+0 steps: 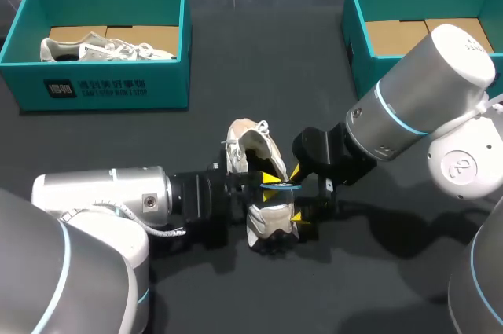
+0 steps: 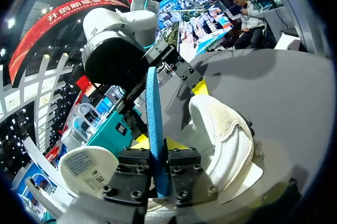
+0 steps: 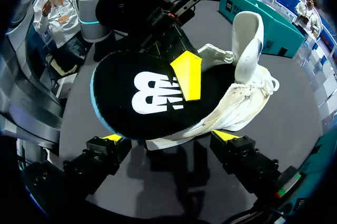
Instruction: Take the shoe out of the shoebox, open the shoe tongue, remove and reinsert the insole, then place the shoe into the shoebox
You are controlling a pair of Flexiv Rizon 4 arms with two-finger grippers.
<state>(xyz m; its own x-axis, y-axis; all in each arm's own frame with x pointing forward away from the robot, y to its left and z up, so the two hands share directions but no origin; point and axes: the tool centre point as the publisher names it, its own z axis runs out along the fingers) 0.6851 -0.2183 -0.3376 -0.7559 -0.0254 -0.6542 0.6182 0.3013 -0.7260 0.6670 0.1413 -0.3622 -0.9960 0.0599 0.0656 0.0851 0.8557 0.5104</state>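
A white shoe (image 1: 253,163) lies on the dark table between my arms, its tongue (image 3: 247,29) pulled up. My left gripper (image 1: 273,185) is shut on the insole (image 2: 154,113), which stands edge-on and blue between its fingers (image 2: 159,142). In the right wrist view the insole's black face (image 3: 142,97) with a white logo covers the shoe's (image 3: 239,95) heel end, with one yellow left fingertip (image 3: 187,74) pressed on it. My right gripper (image 1: 297,192) stands open at the shoe's right side. Its tips (image 3: 168,137) are spread wide just short of the insole, touching nothing.
A teal shoebox (image 1: 118,86) at the back left holds a second white shoe (image 1: 106,49). Another teal shoebox (image 1: 354,27) stands at the back right, partly behind my right arm. Both arms crowd the table's middle.
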